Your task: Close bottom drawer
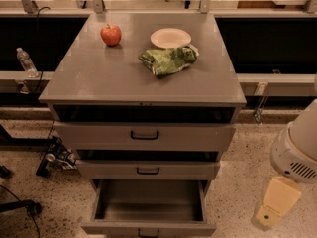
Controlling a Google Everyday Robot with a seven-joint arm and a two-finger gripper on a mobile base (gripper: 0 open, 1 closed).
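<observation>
The bottom drawer (148, 209) of the grey metal cabinet (99, 78) stands pulled far out, its inside empty. Its slim front runs along the lower edge of the camera view, with the small black handle (148, 233) partly cut off. The two drawers above it stick out only a little. My gripper (275, 203) is a cream-coloured piece under the white arm (297, 150) at the lower right. It hangs high over the floor, to the right of the open drawer and apart from it.
On the cabinet top lie a red apple (111, 34), a white plate (170, 37) and a green chip bag (167, 60). A water bottle (25, 61) stands on the rail at the left. Cables and a chair base lie on the floor at the left.
</observation>
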